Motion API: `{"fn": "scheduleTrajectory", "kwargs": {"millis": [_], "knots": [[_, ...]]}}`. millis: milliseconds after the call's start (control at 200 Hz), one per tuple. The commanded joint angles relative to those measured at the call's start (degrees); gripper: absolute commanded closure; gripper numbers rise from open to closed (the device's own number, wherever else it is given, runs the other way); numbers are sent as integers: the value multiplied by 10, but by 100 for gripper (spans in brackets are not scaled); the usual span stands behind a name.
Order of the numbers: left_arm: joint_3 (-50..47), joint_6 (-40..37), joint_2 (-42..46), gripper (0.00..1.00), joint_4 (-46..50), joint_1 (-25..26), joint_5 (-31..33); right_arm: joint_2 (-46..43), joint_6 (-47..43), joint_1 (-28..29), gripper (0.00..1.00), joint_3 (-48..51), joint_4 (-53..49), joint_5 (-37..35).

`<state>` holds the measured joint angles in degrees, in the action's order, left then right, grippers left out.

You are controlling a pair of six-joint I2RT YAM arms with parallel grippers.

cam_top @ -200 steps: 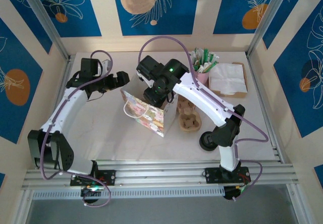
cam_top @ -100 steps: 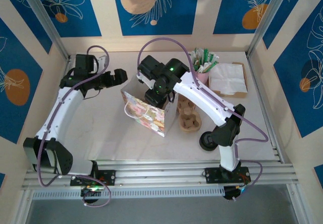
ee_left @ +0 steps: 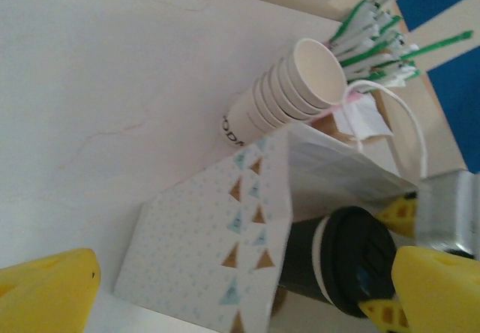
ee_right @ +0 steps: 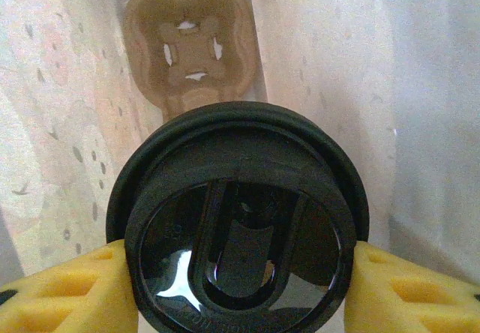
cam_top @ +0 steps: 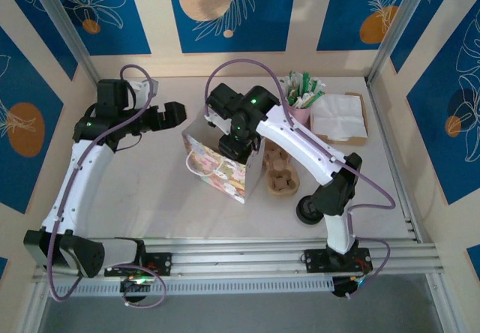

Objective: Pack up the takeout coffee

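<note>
Your right gripper [ee_right: 238, 286] clamps the takeout coffee [ee_right: 238, 198] at its lid, upright in the mouth of the paper bag [cam_top: 217, 172], lined up (I judge) over the cardboard carrier [ee_right: 191, 44] at the bottom. Your left gripper [cam_top: 174, 112] hangs spread wide beside the bag, leaving room.

The takeout coffee [ee_right: 240, 228], a dark cup with a glossy round black lid, is inside the patterned paper bag [ee_left: 210, 258], between its walls, lid facing the bag's opening.

White arm links [cam_top: 296, 147], black joints [cam_top: 330, 196], purple cables [cam_top: 244, 60], yellow gripper fingers [ee_right: 60, 288]
</note>
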<state>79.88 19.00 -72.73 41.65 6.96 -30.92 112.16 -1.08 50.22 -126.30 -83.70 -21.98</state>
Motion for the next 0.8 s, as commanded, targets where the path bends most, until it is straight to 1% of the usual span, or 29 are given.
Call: {"fn": "scheduleTrajectory", "kwargs": {"millis": [0,85,290,645,790], "knots": [[22,-28,9,0,21,-5,-62,9,-9,-2,40,-5,-23,10],[18,-46,8,0,25,-4,-81,12,-10,-3,40,-3,-27,13],[-2,-69,-5,0,32,5,-85,20,-17,-3,40,6,-38,1],[-17,-87,-20,0,39,20,-57,37,-31,-1,40,12,-33,-4],[-22,-89,-24,0,38,20,-45,41,-29,0,40,15,-27,9]]}}
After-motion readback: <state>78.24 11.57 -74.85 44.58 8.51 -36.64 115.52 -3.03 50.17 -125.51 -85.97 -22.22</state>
